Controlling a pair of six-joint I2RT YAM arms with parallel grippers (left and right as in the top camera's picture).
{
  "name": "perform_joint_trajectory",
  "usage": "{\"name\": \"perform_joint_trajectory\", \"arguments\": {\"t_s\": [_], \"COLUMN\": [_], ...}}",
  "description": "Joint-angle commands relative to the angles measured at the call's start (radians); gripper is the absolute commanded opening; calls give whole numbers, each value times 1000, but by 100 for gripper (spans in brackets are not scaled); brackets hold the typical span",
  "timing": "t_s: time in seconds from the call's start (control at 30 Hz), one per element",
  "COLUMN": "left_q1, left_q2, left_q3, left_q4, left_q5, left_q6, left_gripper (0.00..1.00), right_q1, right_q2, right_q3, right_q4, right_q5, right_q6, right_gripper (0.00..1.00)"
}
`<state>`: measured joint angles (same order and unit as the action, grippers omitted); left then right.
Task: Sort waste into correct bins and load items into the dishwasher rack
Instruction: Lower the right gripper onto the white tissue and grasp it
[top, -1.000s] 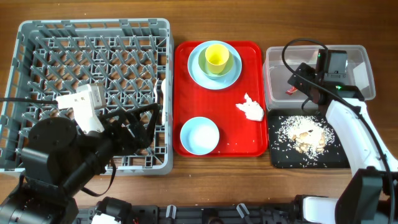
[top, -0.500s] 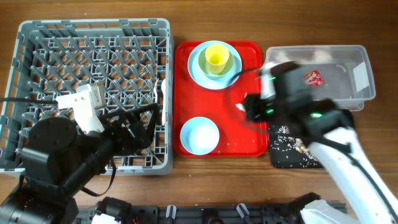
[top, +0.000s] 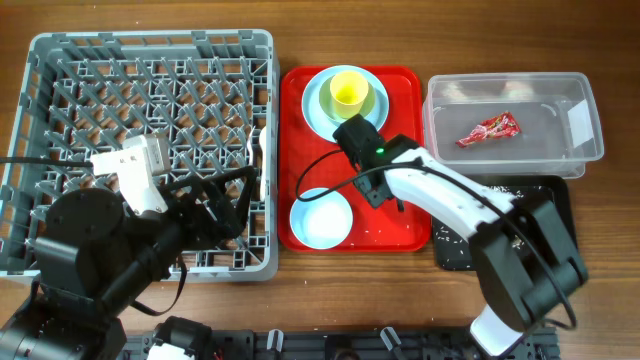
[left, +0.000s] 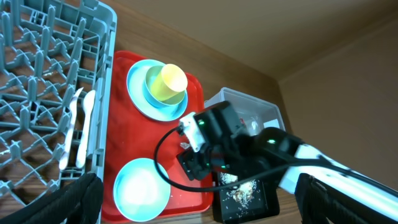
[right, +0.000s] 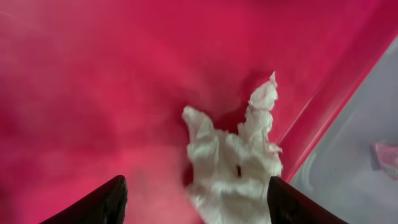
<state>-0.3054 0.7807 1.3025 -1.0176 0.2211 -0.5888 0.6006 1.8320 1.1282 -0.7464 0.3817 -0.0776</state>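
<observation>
My right gripper (right: 199, 211) is open low over the red tray (top: 400, 90), its fingers (right: 106, 202) on either side of the crumpled white napkin (right: 233, 162); the left finger stands apart from it. From overhead the right gripper (top: 378, 190) hides the napkin. The red wrapper (top: 488, 130) lies in the clear tub (top: 580, 150). Rice scraps (left: 242, 194) sit in the black tray (top: 548, 200). A yellow cup (top: 347, 92) stands on the blue plate (top: 318, 112), and a bowl (top: 322, 218) lies near the tray's front. My left gripper (top: 222, 205) hangs open over the grey rack (top: 150, 60).
A white fork and spoon (left: 78, 124) stand in the rack along its right wall. My right arm (top: 450, 195) stretches from the black tray across the red tray's right half, its cable looping over the bowl. Bare wooden table surrounds everything.
My right gripper let go of the red wrapper in the clear tub, then swung left to the red tray and came down around the napkin. The left arm stayed still.
</observation>
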Motion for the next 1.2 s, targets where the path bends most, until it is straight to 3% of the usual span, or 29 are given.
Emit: {"name": "perform_joint_trajectory", "arguments": {"t_s": [0.0,0.27,0.4,0.57,0.7,0.97,1.0,1.07,1.13,1.17], "left_q1": [5,5,5,5,5,5,5,5,5,5], "left_q2": [-2,-2,-2,-2,-2,-2,-2,-2,-2,-2], "left_q3": [1,1,1,1,1,1,1,1,1,1], "left_q4": [2,2,2,2,2,2,2,2,2,2], "left_q5": [-10,-10,-10,-10,-10,-10,-10,-10,-10,-10], "left_q6": [5,5,5,5,5,5,5,5,5,5], "left_gripper": [100,100,100,100,100,100,100,100,100,100], "right_q1": [1,1,2,-17,-64,-99,-99,-99,-99,-99], "right_q2": [65,74,74,74,74,74,74,74,74,74], "right_q3": [3,3,3,3,3,-14,-14,-14,-14,-14], "right_q4": [26,13,-71,-53,-24,-39,-42,-44,-47,-52], "right_q5": [126,187,185,60,-95,-204,-204,-203,-196,-198], "right_q6": [-24,-35,-70,-147,-182,-181,-181,-181,-183,-182], "right_gripper": [73,78,80,87,80,56,56,68,67,62]}}
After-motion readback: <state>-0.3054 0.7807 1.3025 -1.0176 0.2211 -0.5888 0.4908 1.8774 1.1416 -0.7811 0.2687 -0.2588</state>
